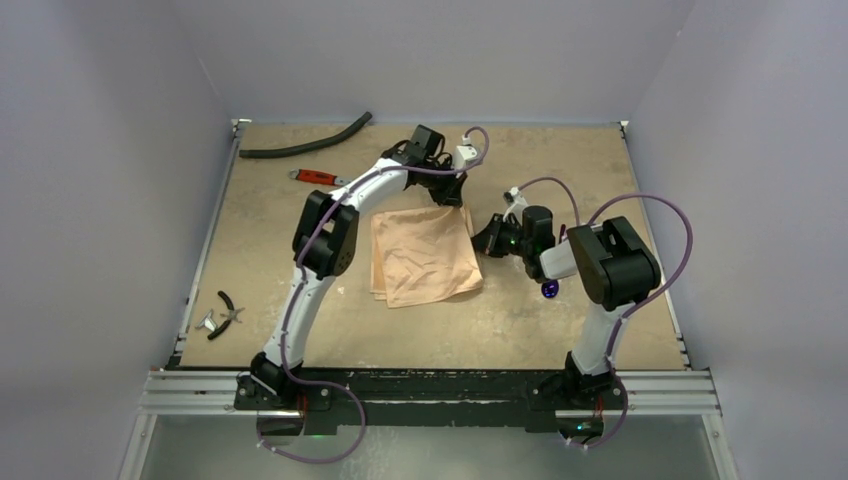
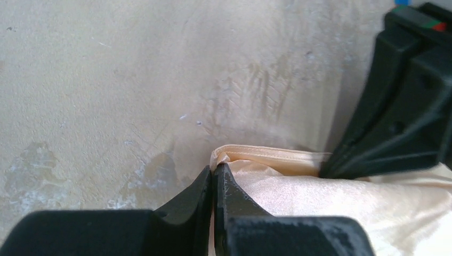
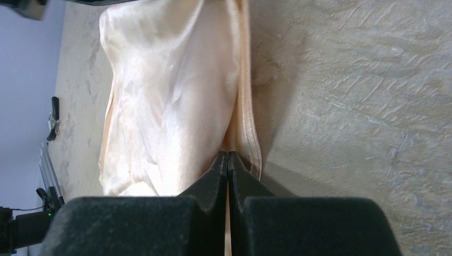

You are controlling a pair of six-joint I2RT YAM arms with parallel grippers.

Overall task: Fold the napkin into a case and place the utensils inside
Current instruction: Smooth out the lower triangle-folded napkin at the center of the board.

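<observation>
The peach-orange napkin (image 1: 425, 255) lies folded in a rough square at the table's middle, with layers showing at its near left edge. My left gripper (image 1: 452, 192) is shut on its far right corner; in the left wrist view the gripper (image 2: 215, 169) pinches the hemmed corner of the napkin (image 2: 330, 197). My right gripper (image 1: 487, 238) is shut on the right edge; in the right wrist view the gripper (image 3: 228, 156) pinches the hem of the napkin (image 3: 170, 96). The purple spoon (image 1: 550, 289) shows only its bowl under my right arm. The blue fork is hidden.
A curved black hose (image 1: 305, 140) and a red-handled wrench (image 1: 318, 177) lie at the far left. Black pliers (image 1: 228, 312) lie by the near left edge. My right gripper's black body (image 2: 405, 106) sits close beside the left one.
</observation>
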